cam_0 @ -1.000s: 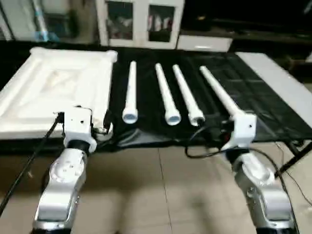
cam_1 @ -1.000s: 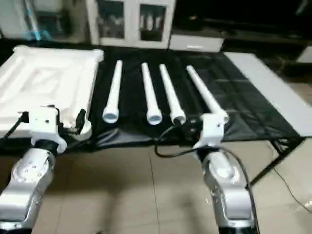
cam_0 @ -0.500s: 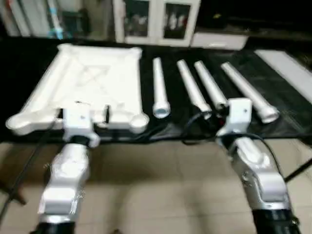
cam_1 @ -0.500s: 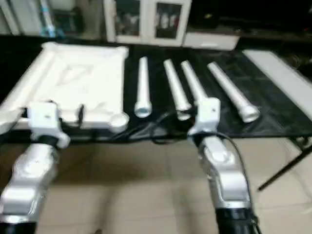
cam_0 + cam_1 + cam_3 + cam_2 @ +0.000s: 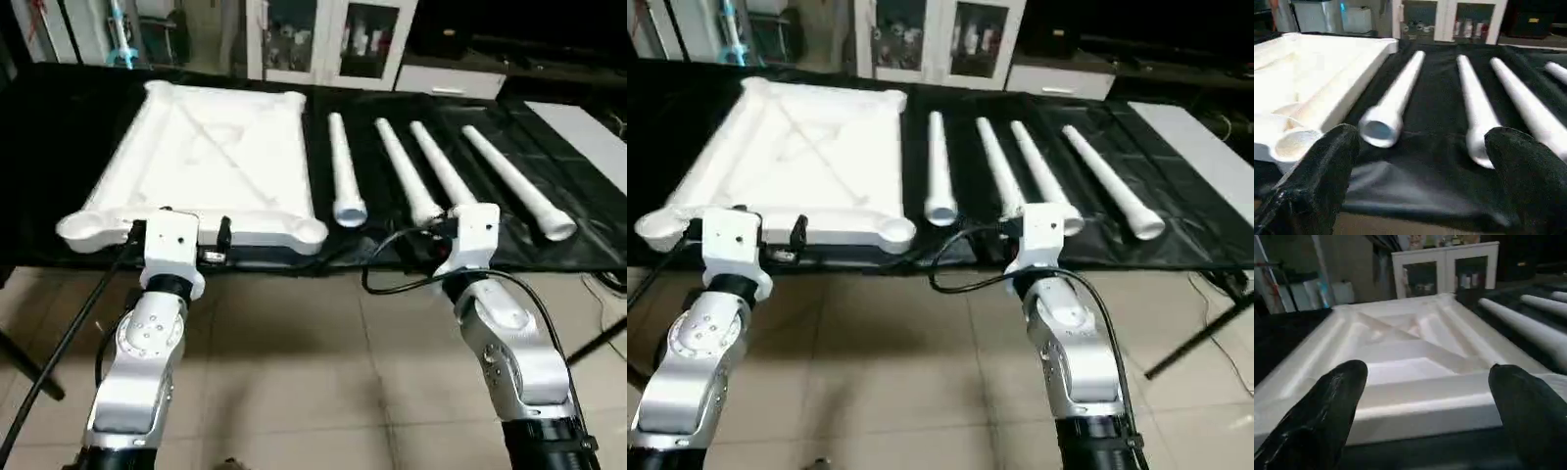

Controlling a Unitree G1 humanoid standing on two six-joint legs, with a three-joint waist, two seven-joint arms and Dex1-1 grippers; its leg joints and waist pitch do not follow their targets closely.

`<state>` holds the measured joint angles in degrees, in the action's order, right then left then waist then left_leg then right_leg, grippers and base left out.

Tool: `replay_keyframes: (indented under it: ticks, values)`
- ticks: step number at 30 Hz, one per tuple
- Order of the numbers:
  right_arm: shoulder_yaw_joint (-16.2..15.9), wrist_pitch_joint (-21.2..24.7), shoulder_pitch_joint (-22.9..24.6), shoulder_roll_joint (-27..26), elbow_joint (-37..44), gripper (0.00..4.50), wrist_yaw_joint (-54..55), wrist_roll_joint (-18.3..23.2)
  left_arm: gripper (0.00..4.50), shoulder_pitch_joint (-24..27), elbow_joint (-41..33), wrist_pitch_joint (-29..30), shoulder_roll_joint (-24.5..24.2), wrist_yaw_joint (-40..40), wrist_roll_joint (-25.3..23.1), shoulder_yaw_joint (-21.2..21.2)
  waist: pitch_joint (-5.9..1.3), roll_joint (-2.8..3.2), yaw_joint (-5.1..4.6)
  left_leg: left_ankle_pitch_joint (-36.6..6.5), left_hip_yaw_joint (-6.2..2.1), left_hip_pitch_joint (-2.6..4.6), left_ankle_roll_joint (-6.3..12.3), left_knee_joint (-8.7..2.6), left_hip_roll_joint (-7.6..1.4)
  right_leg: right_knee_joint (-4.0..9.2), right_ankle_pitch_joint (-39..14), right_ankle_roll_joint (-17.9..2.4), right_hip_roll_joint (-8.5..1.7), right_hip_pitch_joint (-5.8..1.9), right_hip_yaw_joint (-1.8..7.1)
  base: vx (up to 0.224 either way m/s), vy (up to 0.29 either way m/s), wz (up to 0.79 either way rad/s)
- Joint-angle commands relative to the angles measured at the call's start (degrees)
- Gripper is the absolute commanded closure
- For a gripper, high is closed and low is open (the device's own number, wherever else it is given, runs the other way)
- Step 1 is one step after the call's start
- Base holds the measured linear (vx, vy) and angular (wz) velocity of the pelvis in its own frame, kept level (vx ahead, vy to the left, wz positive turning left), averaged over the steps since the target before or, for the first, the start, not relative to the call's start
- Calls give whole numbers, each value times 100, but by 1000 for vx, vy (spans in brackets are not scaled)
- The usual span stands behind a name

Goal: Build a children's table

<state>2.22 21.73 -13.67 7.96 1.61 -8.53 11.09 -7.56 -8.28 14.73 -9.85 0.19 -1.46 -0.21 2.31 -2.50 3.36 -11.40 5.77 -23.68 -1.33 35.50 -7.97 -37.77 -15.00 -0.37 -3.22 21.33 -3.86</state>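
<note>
The children's table lies in parts on a black-covered table. The white tabletop (image 5: 147, 186) rests on the left, ribbed underside up, with round sockets at its corners. To its right, several white tube legs (image 5: 345, 176) lie side by side, their wide ends toward me. My left gripper (image 5: 1425, 377) is open, just short of the middle of the tabletop's front edge, and holds nothing. In front of the legs' near ends (image 5: 1378, 129), my right gripper (image 5: 1420, 147) hangs open and empty.
A black cloth (image 5: 411, 108) covers the work table. A white cabinet (image 5: 333, 39) with glass doors stands behind it. A pale board (image 5: 588, 127) lies at the far right. Tiled floor (image 5: 313, 372) lies under my forearms. A black cable (image 5: 392, 269) loops from my right wrist.
The view has swung to the left, and both arms with it. The left gripper went from the tabletop's near right corner to mid front edge. The right gripper left the rightmost leg.
</note>
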Motion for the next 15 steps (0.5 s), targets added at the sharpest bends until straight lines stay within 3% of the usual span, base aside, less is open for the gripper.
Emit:
replay_keyframes:
  ticks: [1,2,3,4,5,6,8,9,13,14,15]
  values:
    - [114,-14,-40,33,61,6,56,-65,1,-46,-113,28,-14,-13,-12,-58,-298,-167,225,-357,77,-45,262,0,-98,956,-2221,-129,-1004,-256,592,-68,-179,-10]
    - [156,15,-90,31,42,6,122,-61,1,-47,-139,58,9,-52,-8,-46,-258,-119,275,-51,73,-118,79,-176,-170,914,-2633,478,-868,-240,484,-49,-137,-19]
    - [174,39,-124,33,34,6,147,-59,1,-52,-161,84,37,-93,33,-22,-263,-77,286,-141,61,-83,-5,-283,-239,878,-2609,556,-803,-220,447,-34,-92,-17]
    - [182,50,-138,35,50,6,154,-53,1,-52,-182,108,55,-115,64,-5,-291,9,274,-363,58,4,-144,-441,-325,785,-2027,466,-584,-158,319,-34,-92,-17]
    - [188,65,-140,37,89,6,158,-47,1,-49,-205,131,63,-133,84,7,-294,73,269,-701,77,94,-208,-497,-393,749,-1488,241,-482,-88,279,-21,-51,-1]
    - [189,77,-130,40,131,6,163,-44,1,-46,-218,137,72,-177,135,15,-295,94,243,-858,75,136,-275,-533,-463,679,-940,-46,-433,-83,265,0,0,0]
    - [186,89,-95,36,193,6,174,-43,1,-29,-239,136,80,-227,196,24,-294,143,213,-1036,58,155,-323,-603,-531,619,-427,-375,-438,-128,237,0,0,0]
    - [189,94,-87,36,211,6,181,-43,1,-35,-246,136,74,-242,200,18,-299,161,222,-1081,59,198,-343,-614,-560,608,-136,-516,-440,-127,240,0,0,0]
    - [217,107,-82,38,289,6,211,-54,1,-126,-284,143,57,-317,258,-25,-290,186,222,-1160,90,235,-388,-642,-569,597,206,-689,-474,-167,250,0,0,0]
    - [221,110,-86,36,293,6,213,-59,1,-140,-286,145,63,-332,263,-24,-282,180,224,-1350,109,270,-426,-655,-566,607,85,-670,-479,-179,250,0,0,0]
    - [224,113,-90,36,297,6,212,-62,1,-153,-291,156,67,-343,260,-27,-256,169,216,-1830,135,321,-455,-685,-561,654,-453,-607,-489,-196,249,0,0,0]
